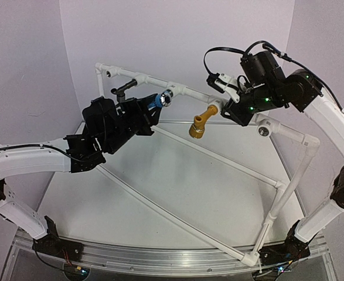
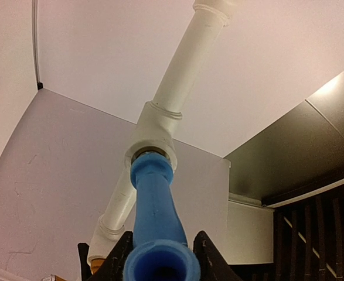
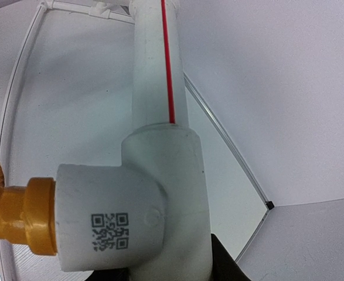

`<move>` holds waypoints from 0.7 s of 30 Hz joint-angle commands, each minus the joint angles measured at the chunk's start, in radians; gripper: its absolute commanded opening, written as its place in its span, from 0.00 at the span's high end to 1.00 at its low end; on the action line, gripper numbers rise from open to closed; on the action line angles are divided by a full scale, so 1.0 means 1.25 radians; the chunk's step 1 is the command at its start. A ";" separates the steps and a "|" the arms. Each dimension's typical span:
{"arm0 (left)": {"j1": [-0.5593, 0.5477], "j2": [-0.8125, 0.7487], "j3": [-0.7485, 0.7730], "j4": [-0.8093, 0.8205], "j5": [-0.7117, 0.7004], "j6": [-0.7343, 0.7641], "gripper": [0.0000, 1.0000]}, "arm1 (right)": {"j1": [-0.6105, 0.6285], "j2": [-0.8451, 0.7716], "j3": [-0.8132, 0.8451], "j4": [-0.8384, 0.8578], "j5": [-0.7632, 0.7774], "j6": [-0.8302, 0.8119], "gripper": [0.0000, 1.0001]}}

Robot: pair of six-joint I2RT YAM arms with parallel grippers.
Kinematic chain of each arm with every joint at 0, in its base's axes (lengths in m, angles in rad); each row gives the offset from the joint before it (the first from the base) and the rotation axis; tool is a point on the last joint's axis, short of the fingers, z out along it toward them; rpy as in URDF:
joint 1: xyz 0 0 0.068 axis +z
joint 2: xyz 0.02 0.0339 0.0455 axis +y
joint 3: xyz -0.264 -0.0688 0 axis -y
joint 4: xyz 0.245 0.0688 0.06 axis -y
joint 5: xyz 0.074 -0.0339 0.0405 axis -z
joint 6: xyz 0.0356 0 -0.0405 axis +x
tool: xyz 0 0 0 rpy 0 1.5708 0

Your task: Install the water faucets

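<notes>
Colours noted: blue faucet (image 2: 155,222), black faucet (image 1: 123,89), mustard-yellow faucet (image 1: 198,125) — pipe frame (image 3: 148,70) is coloured white w/ thin red stripe (image 3: 166,58), black QR code (image 3: 109,231) printed on it.

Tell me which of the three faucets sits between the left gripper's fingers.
The blue faucet, inside the left gripper; the black faucet and the yellow faucet are outside it.

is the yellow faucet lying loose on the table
No, the yellow faucet is plugged into the side socket of the white tee on the pipe frame.
</notes>
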 commanded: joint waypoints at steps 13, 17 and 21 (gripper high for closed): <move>0.022 -0.001 0.072 -0.041 0.015 0.033 0.82 | 0.002 0.001 -0.035 -0.021 -0.028 -0.004 0.72; 0.031 -0.003 0.072 -0.061 0.022 0.035 0.85 | 0.002 0.005 -0.035 -0.028 -0.038 -0.007 0.78; 0.040 0.000 0.078 -0.092 0.034 0.047 0.90 | 0.002 0.008 -0.034 -0.035 -0.045 -0.008 0.88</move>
